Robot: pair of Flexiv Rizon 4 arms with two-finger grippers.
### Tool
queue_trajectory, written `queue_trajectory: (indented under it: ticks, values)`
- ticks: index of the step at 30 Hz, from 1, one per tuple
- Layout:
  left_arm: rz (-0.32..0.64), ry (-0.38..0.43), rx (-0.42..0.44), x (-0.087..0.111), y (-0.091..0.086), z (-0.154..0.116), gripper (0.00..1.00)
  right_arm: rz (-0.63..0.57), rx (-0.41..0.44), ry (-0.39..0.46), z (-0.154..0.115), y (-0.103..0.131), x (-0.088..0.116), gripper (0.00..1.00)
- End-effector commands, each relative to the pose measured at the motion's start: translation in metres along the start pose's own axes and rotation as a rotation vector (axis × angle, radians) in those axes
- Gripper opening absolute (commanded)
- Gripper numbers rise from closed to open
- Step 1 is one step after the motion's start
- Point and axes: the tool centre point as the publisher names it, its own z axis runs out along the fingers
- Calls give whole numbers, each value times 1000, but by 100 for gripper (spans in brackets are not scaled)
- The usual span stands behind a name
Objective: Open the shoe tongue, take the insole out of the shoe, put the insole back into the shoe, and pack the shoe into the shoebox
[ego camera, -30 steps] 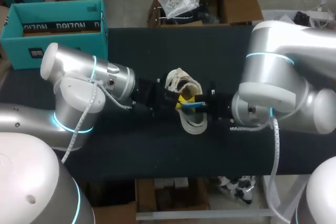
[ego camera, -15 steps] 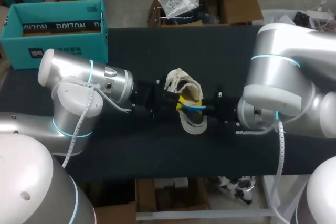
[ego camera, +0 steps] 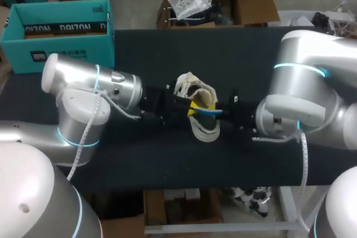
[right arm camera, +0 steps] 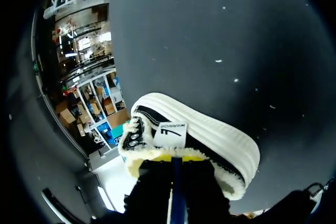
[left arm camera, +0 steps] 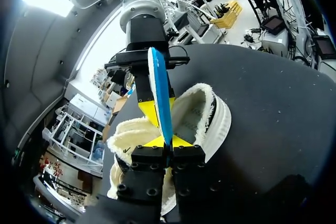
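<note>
Insole (left arm camera: 160, 93), blue and thin, is standing on edge just over the open mouth of the fleece-lined shoe (ego camera: 196, 94), which is resting near the middle of the black table (ego camera: 167, 54). The left gripper (left arm camera: 167, 141) is coming in from the shoe's nine o'clock in the head view and is pinching one end of the insole between its yellow tips. The right gripper (right arm camera: 172, 157) is coming in from three o'clock and appears to be pinching the other end. The teal shoebox (ego camera: 56, 29) is waiting open, well apart, at about ten o'clock from the shoe. I am judging that the insole is out and the return into the shoe is the step in hand. To do it well, one gripper should be letting go only while the other is gripping firmly. The toe end should be going in first along the shoe's length, flat against the footbed, with the tongue being held clear so the fleece is not bunching.
</note>
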Motion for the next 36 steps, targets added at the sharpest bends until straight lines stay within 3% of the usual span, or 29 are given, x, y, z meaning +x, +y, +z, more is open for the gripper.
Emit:
queue_trajectory:
  ticks: [1,6,8,9,11,13,15,23,32,36]
  values:
    - [-7,-9,-15,1,-1,2,0,-8,0,-24,7,7,7,0]
    - [-10,-19,-15,-1,-3,0,0,-25,-13,-40,5,2,9,0]
    - [-12,-25,-10,-2,-4,-3,47,-27,-23,-45,3,1,8,0]
    - [-12,-29,-9,-2,-4,-4,55,-26,-28,-46,2,0,7,0]
    - [-11,-34,-6,-2,-6,-6,61,-28,-50,-52,-1,-1,6,0]
    - [-10,-39,-3,-2,-8,-8,58,-30,-63,-50,-5,-3,6,0]
    - [-10,-45,2,-3,-9,-9,47,-32,-71,-47,-9,-4,6,0]
    - [-6,-57,23,-4,-17,-7,42,-37,-79,-65,-4,-3,6,0]
    - [2,-61,28,-7,-20,-6,15,-46,-72,-111,10,-5,4,0]
    - [2,-58,29,-7,-20,-6,10,-41,-71,-116,12,-4,4,0]
